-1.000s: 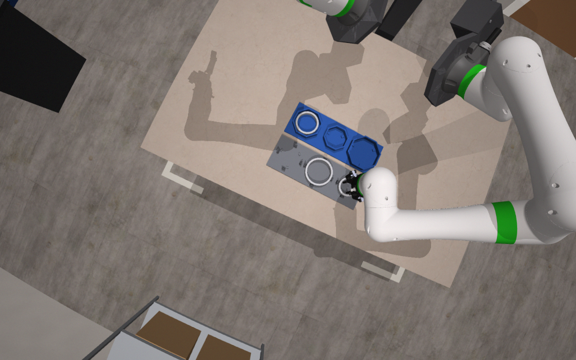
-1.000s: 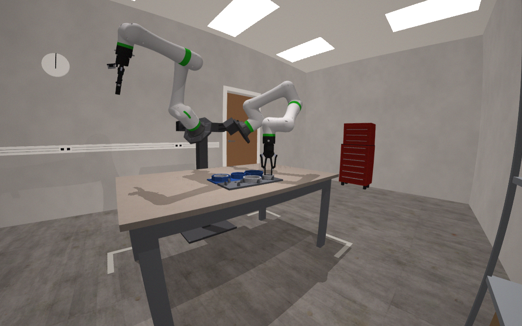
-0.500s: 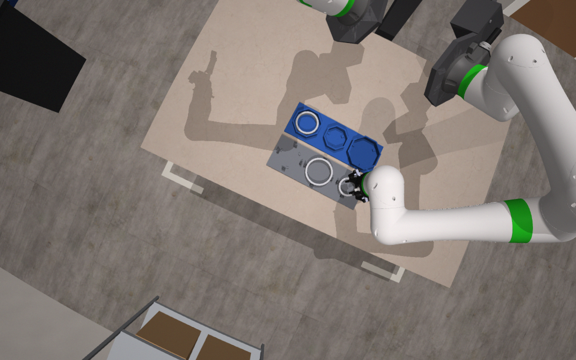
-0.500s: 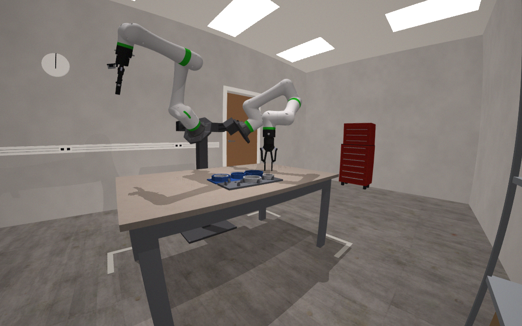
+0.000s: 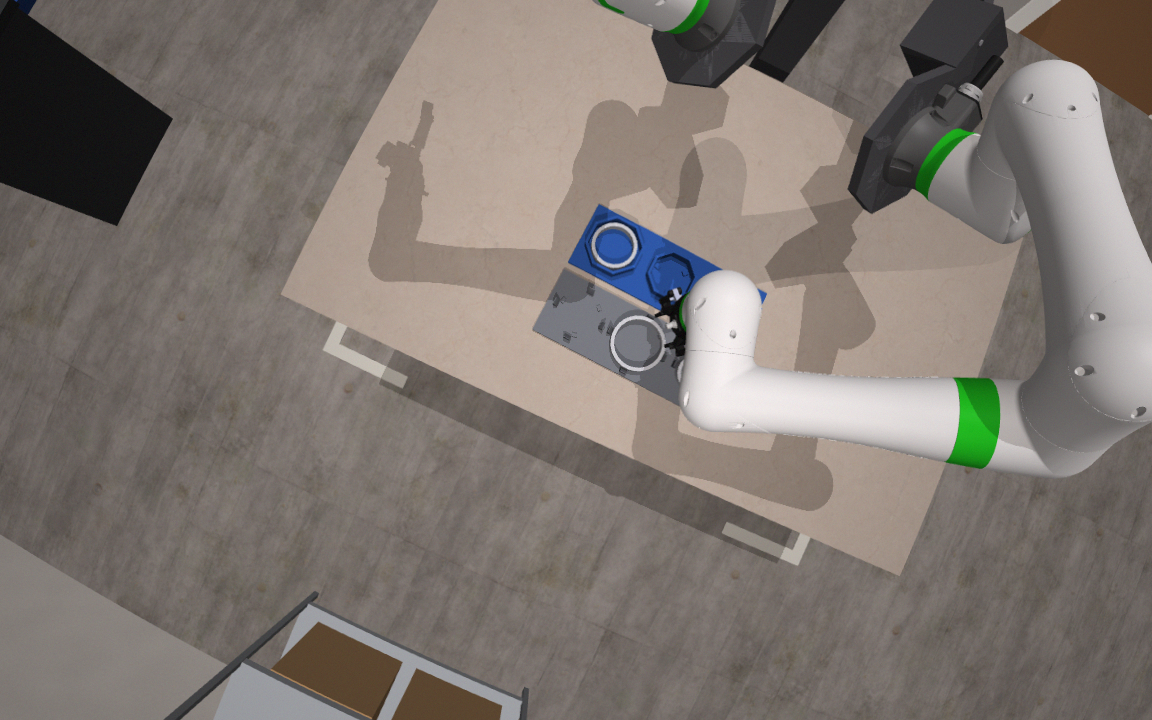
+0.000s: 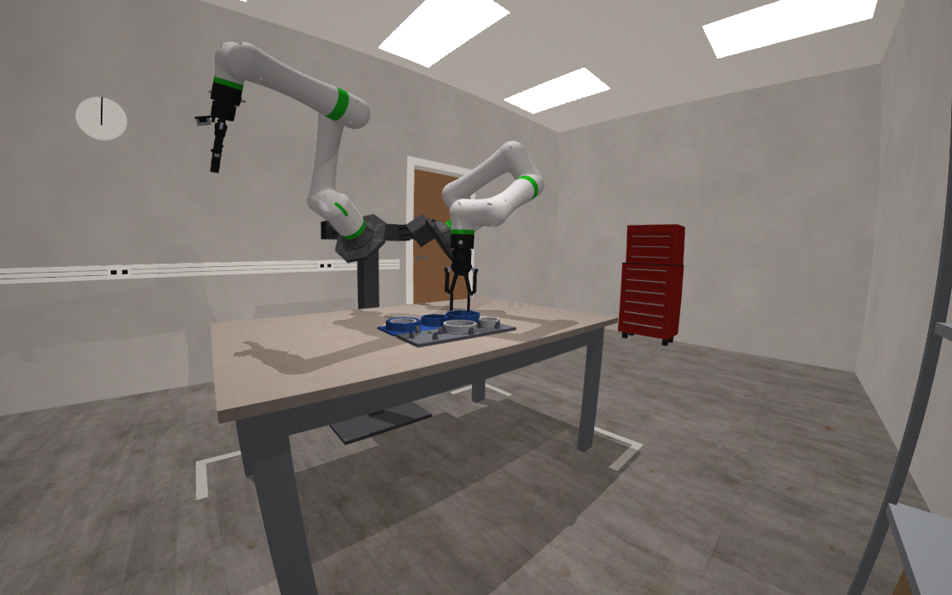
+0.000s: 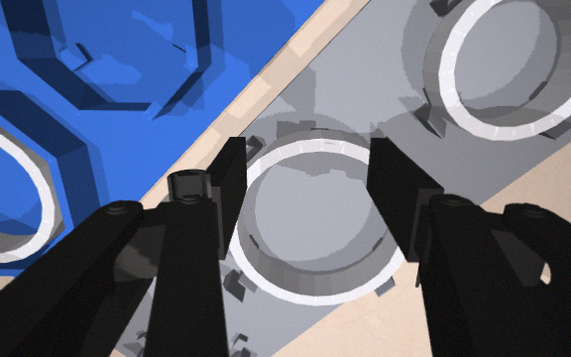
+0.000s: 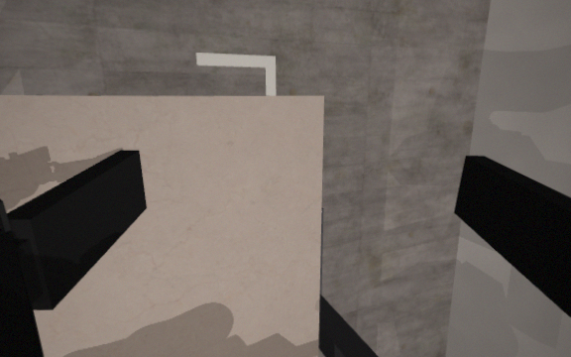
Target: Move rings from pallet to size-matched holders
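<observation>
The blue pallet [image 5: 576, 257] [image 7: 246, 30] holds the medium ring [image 5: 593, 246] [image 6: 401, 321] [image 7: 48, 208] in its left nest in the top view; its middle nest is empty and the large nest is mostly hidden by my arm. On the grey plate [image 5: 582, 315] [image 7: 345, 55], the large ring [image 5: 612, 342] [image 6: 459, 330] [image 7: 315, 299] lies in the middle, and the small ring [image 6: 489, 322] [image 7: 446, 74] lies at one end. My left gripper [image 6: 460, 307] [image 7: 307, 163] is partly open and empty, above the parts. My right gripper [image 6: 215, 169] [image 8: 301, 182] is wide open and empty.
The grey plate's other end has several empty pads [image 5: 566, 336]. The blue nests have raised walls. The right arm is raised high over one end of the table [image 5: 464, 161] [image 8: 216, 198]. The left arm reaches low over the plates.
</observation>
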